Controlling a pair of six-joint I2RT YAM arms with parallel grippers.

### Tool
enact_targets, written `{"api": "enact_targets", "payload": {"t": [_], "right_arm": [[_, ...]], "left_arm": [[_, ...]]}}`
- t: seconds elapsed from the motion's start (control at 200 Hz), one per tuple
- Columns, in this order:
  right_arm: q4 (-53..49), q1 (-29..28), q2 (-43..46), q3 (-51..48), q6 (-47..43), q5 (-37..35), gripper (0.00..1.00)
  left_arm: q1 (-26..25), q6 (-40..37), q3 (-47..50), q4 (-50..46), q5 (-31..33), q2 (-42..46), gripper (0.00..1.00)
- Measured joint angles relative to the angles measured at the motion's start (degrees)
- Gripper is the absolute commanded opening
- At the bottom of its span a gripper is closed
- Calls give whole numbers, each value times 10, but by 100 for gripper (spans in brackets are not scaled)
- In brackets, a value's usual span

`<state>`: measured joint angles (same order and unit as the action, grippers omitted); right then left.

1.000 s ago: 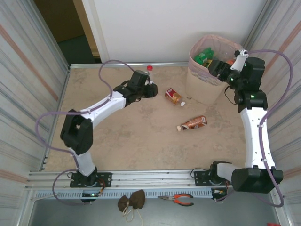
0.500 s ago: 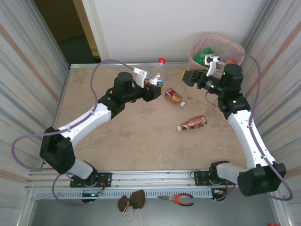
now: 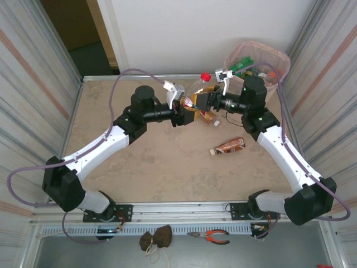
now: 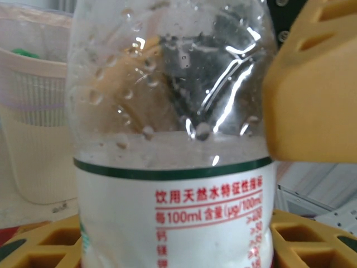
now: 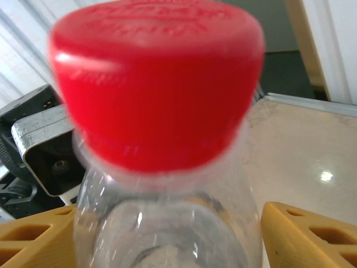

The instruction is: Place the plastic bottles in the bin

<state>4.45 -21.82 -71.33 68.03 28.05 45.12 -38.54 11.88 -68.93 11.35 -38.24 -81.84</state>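
— While the left end effector (image 3: 184, 108) clamps the bottle (image 3: 196, 90) mid-label, aloft near the bin (image 3: 283, 58), how will it handle?
— Light, slick, crushable. Open-jawed, the right end effector (image 3: 206, 101) straddles its upper body; grip the neck, stiffest.

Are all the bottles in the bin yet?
Not yet. Several green bottles already sit in the bin. The left pincer holds up a clear red-capped bottle, with the open right pincer around its upper body. Two wait on the table: a brown bottle and a second bottle beneath the pincers.
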Motion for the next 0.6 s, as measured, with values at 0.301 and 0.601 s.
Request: {"api": "enact_targets", "payload": {"t": [0.301,0.601], "right_arm": [[6,-4,2,1,-1,12,55],[-1,-6,5,13,0,-7,52]], "left_arm": [[-5,-1,-3,2,-9,0,57],[-4,-1,-3,23,-12,0,76]]}}
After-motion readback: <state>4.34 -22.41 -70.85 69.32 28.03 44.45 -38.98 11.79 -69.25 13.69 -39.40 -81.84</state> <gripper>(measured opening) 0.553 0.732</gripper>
